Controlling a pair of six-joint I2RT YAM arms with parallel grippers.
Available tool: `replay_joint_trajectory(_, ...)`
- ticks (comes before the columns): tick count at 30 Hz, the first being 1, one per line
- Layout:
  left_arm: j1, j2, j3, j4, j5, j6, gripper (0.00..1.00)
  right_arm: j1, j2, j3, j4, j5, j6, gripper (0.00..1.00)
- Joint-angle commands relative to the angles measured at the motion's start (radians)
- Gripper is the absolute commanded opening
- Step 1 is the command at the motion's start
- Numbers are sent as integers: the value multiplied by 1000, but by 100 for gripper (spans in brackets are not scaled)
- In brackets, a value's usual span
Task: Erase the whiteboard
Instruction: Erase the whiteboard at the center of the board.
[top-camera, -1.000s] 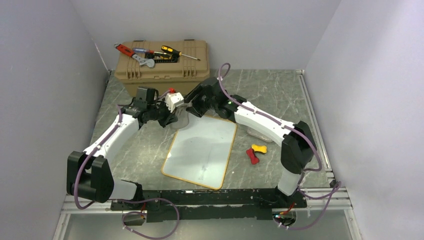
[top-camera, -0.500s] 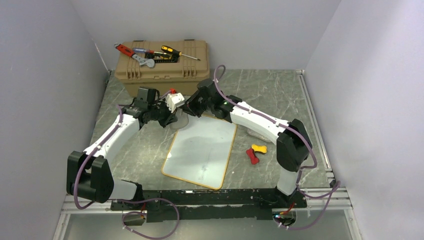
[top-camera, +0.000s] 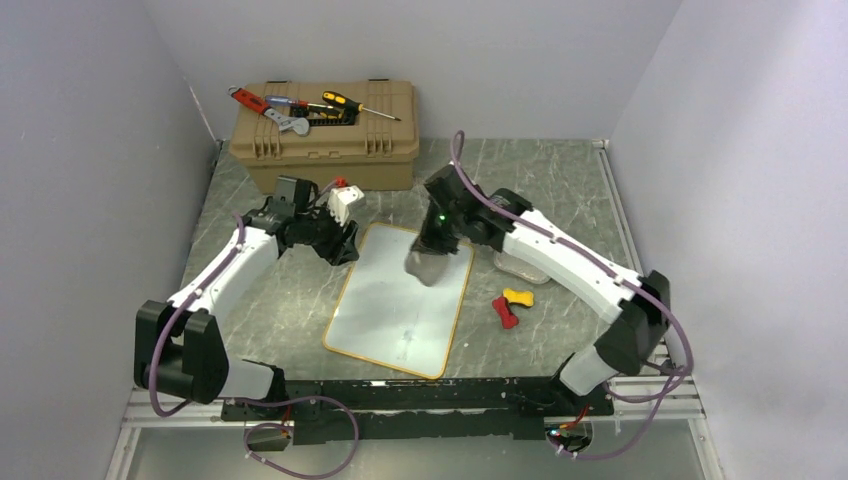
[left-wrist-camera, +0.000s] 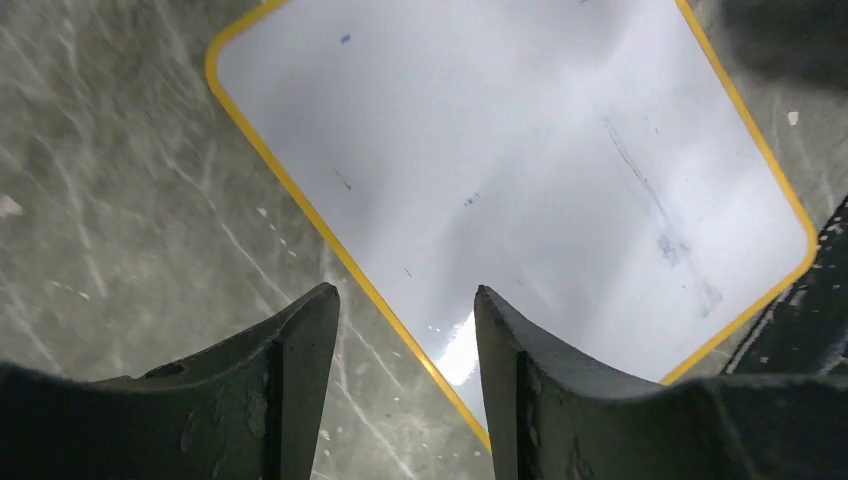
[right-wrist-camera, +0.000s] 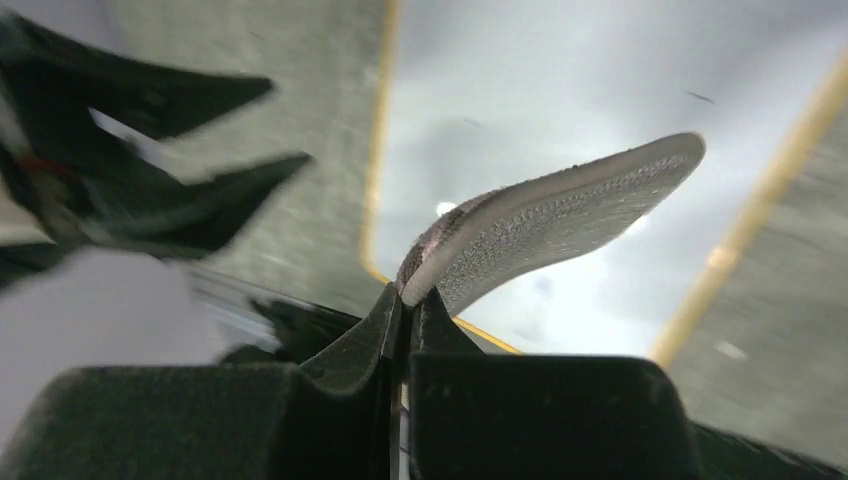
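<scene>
whiteboard (top-camera: 400, 310): lies flat mid-table on the green marbled table (top-camera: 560, 190), its long side running from 1 to 7 o'clock in the top view; the left wrist view shows faint bluish smears on the white surface.
right gripper (top-camera: 436, 245): fingers pressed together, pinching one edge of a grey pad (right-wrist-camera: 560, 205), above the board's 12 o'clock end.
grey pad: juts out of the jaws over the white surface; it is held clear of the board.
left gripper (left-wrist-camera: 405, 295): fingers spread with nothing between them, at the board's 11 o'clock corner, over the yellow frame edge.
toolbox (top-camera: 325, 140): tan, at 11 o'clock from the board, with screwdrivers (top-camera: 360, 105) and a wrench (top-camera: 285, 122) on its lid.
red piece (top-camera: 505, 312) and yellow piece (top-camera: 519, 296): on the table at 3 o'clock from the board, just beside each other.
</scene>
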Motion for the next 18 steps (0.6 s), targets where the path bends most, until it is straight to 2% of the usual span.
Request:
replay_joint_trajectory(1, 25, 62, 42, -92, 44, -67, 58, 1, -76, 58, -483, 65, -272, 0)
replay_joint_trajectory(3, 27, 107, 44, -110, 25, -74, 58, 9, -89, 39, -549, 50, -293, 0)
replay_joint_trajectory(7, 32, 183, 20, -99, -8, -60, 56, 28, -90, -73, -484, -57, -291, 0)
replay_joint_trajectory(13, 32, 270, -14, -90, -15, -35, 56, 83, 16, -185, -226, -214, -268, 0)
replay_joint_trajectory(18, 32, 353, -20, -86, -39, -13, 50, 85, 83, -285, 24, -311, -268, 0)
